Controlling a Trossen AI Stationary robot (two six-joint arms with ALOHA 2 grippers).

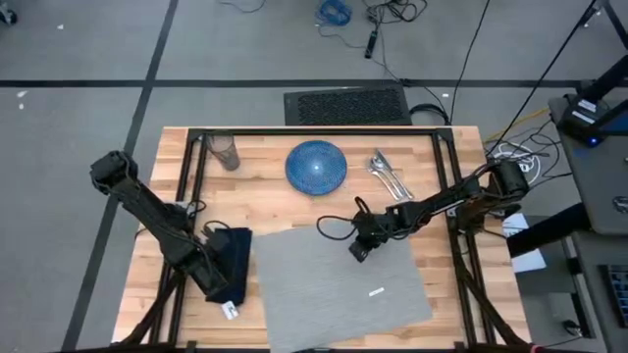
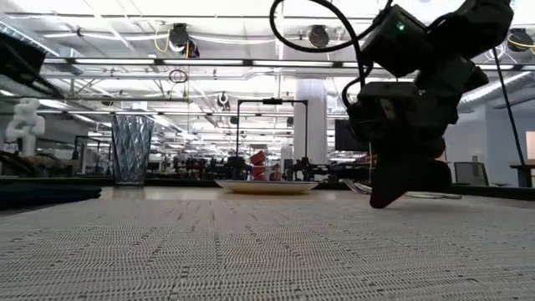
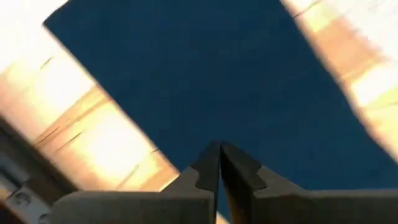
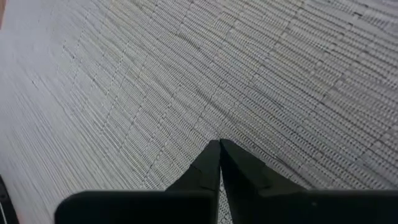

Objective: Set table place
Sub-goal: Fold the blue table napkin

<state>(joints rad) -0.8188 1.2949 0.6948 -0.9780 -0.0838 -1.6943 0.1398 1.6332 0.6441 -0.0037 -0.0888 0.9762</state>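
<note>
While the right claw (image 1: 359, 247) is pressing its closed tips onto the far edge of the grey woven placemat (image 1: 339, 284), the mat is risking being dragged askew or wrinkled across the desk (image 1: 275, 191). The left claw (image 1: 224, 279), also closed, is hanging over the navy napkin (image 1: 235, 257) and could snag it. The blue plate (image 1: 316, 166), glass (image 1: 225, 151) and cutlery (image 1: 389, 175) are waiting near the far edge.

Left gripper (image 3: 219, 163) is pointing down with its two dark fingertips (image 3: 205, 168) pressing together above the navy napkin (image 3: 205, 81), which is filling most of the view. Pale wooden table (image 3: 93, 130) planks are showing along both sides of the cloth.
</note>
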